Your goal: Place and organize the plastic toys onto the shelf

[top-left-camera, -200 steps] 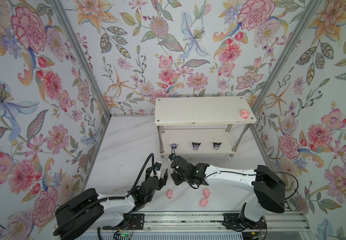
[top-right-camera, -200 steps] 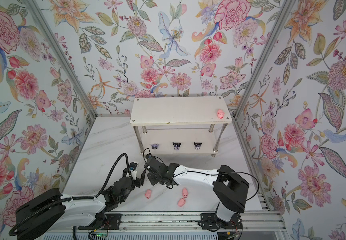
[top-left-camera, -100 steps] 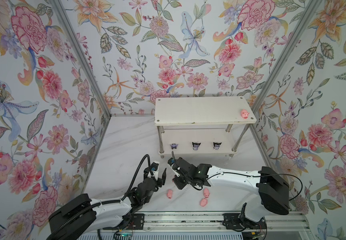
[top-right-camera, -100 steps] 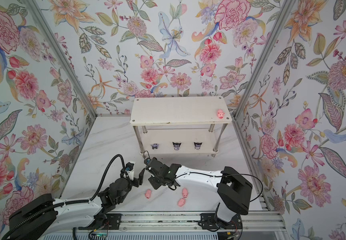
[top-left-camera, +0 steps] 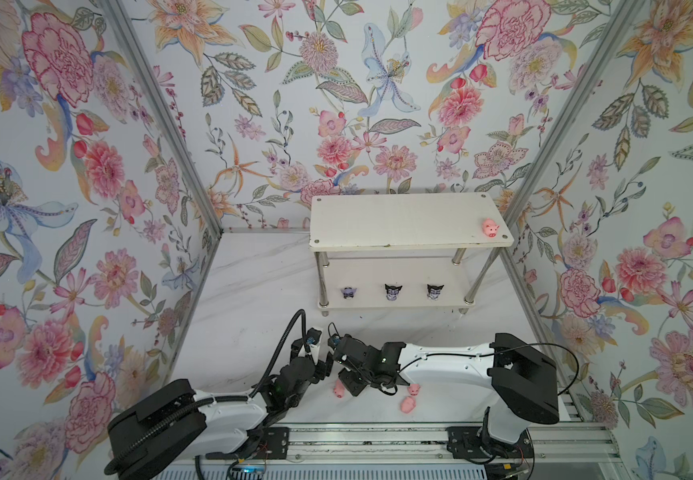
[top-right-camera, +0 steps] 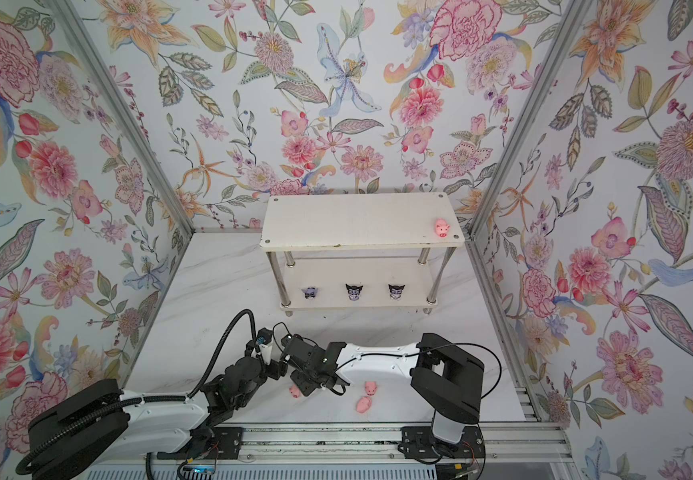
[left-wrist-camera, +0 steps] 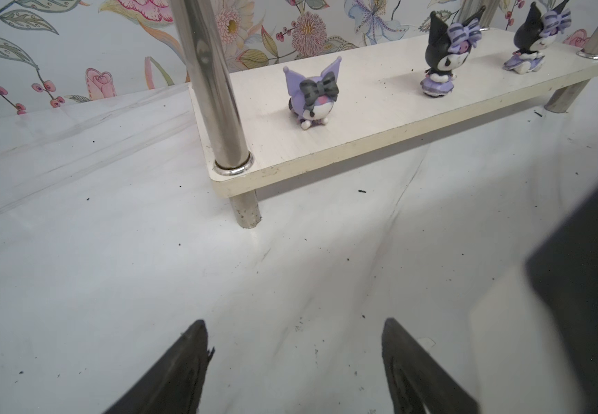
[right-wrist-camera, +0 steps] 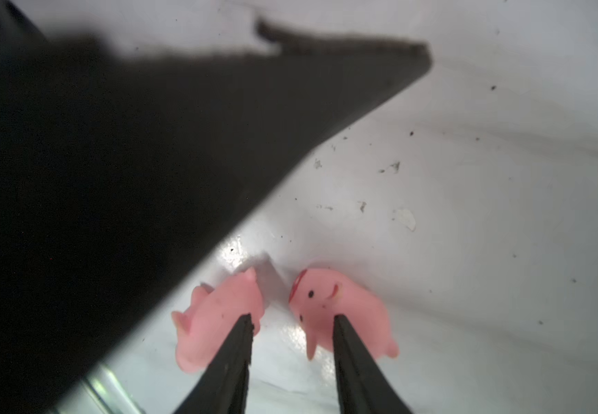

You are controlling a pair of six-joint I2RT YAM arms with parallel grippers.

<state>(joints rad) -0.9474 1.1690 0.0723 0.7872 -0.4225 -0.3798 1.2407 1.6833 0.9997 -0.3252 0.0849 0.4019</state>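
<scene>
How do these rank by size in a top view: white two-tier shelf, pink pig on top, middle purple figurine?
White two-tier shelf
Then pink plastic pig and middle purple figurine: alike, pig nearer camera, so unranked.

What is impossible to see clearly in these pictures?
- In both top views, the black right claw partly hides one small pink plastic pig.
- There, the white two-tier shelf's upper board hides part of the table's rear edge.
- Right wrist view: a blurred dark shape blocks half the white table.

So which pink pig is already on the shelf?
The pink plastic pig on the white shelf's top board, right end; the others lie on the marble tabletop.
</scene>
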